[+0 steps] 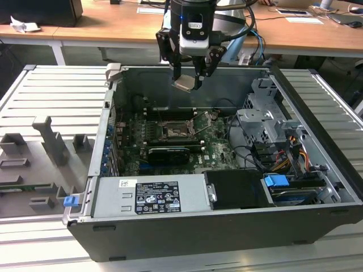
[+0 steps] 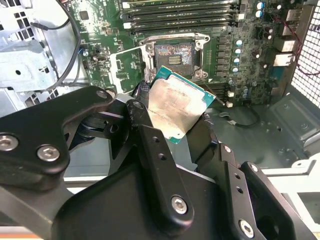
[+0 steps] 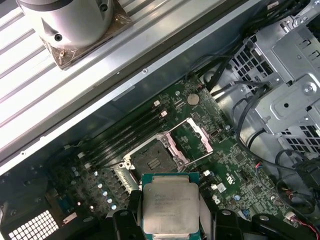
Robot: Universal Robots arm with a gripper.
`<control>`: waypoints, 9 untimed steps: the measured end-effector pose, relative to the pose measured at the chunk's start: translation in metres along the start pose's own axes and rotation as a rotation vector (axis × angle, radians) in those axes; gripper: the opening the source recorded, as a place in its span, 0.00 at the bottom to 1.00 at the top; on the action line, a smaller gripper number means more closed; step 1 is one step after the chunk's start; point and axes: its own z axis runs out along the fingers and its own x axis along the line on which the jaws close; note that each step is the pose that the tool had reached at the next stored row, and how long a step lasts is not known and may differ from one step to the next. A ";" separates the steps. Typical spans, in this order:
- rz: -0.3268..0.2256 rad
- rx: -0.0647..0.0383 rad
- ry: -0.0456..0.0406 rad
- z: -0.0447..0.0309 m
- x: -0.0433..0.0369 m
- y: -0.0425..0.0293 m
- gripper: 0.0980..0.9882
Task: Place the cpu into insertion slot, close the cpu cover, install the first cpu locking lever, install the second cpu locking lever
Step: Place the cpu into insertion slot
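My gripper (image 1: 188,81) hangs over the open computer case, above its motherboard, shut on the cpu (image 1: 184,85). The chip's pale silver face shows between the black fingers in both wrist views: cpu (image 2: 176,106), cpu (image 3: 170,206). Below it on the green motherboard lies the insertion slot (image 1: 172,131), a dark square with a metal rim and nothing in it, also seen as insertion slot (image 2: 174,54) and insertion slot (image 3: 155,159). The cpu cover (image 3: 192,136) stands swung open beside the socket, a thin metal frame, and appears again as cpu cover (image 2: 125,69). The chip is well above the socket, apart from it.
A grey power supply box (image 1: 150,195) fills the case's near side. A black ribbed card (image 1: 167,154) lies just in front of the socket. A metal drive cage (image 1: 266,122) with cables stands at the exterior view's right. Memory slots (image 2: 177,15) run beside the socket. A grey fixture tray (image 1: 39,158) sits outside the case.
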 end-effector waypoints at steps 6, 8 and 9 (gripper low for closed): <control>0.012 0.000 -0.0010 0.0001 0.0000 0.0000 0.50; 0.016 0.000 -0.0014 0.0001 0.0000 0.0000 0.50; 0.019 0.000 -0.0017 0.0001 0.0000 0.0000 0.50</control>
